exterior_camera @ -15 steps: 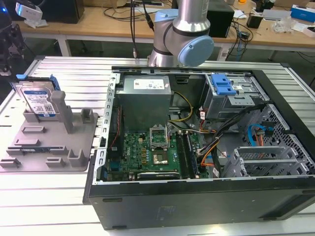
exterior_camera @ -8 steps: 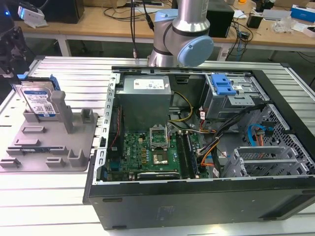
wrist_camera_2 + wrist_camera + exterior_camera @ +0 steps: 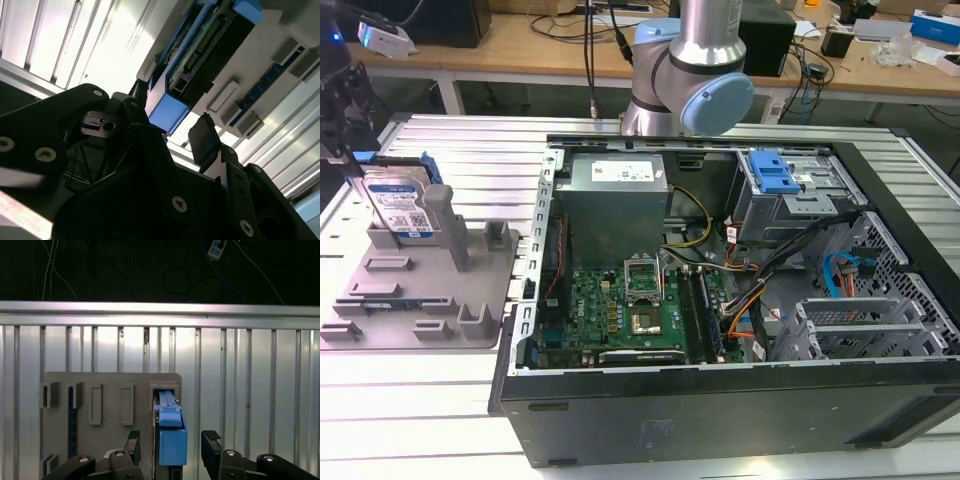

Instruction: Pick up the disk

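Your gripper (image 3: 172, 447) is spread wide, one finger on either side of the disk (image 3: 400, 205), which stands on edge in a slot at a corner of the grey tray (image 3: 420, 290)

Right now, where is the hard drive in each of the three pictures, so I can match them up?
Exterior view: the hard drive stands on edge in the grey tray, at the exterior view's left.
First wrist view: its blue-capped edge sits inside the open gripper.
Second wrist view: seen edge-on, blue end nearest the gripper.
Shared landmark: the grey tray holding it.
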`<state>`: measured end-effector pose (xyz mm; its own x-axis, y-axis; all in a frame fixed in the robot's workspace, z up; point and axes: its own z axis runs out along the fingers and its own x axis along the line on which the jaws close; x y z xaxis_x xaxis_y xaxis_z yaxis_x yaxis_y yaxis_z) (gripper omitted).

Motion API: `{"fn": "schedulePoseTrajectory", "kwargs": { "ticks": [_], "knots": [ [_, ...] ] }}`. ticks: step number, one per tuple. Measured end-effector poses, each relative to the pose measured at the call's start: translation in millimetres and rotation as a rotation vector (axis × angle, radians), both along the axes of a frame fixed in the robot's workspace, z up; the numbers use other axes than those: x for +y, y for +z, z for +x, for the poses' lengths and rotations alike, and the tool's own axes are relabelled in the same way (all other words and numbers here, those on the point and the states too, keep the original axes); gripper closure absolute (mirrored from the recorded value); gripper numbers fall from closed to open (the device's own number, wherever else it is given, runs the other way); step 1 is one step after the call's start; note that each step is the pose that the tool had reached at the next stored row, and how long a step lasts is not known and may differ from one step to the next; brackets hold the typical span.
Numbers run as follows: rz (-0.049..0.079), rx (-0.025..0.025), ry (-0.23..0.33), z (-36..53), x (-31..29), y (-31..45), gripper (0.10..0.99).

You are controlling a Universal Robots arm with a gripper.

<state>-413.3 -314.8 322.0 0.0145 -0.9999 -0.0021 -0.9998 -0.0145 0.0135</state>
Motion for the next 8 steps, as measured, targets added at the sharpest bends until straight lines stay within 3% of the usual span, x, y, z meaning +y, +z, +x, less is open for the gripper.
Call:
{"fn": "schedulePoseTrajectory", "kwargs": {
  "ticks": [8],
  "knots": [
    [0.0,0.0001,0.0,-0.1,-1.3,-5.4,0.482]
  ]
}}
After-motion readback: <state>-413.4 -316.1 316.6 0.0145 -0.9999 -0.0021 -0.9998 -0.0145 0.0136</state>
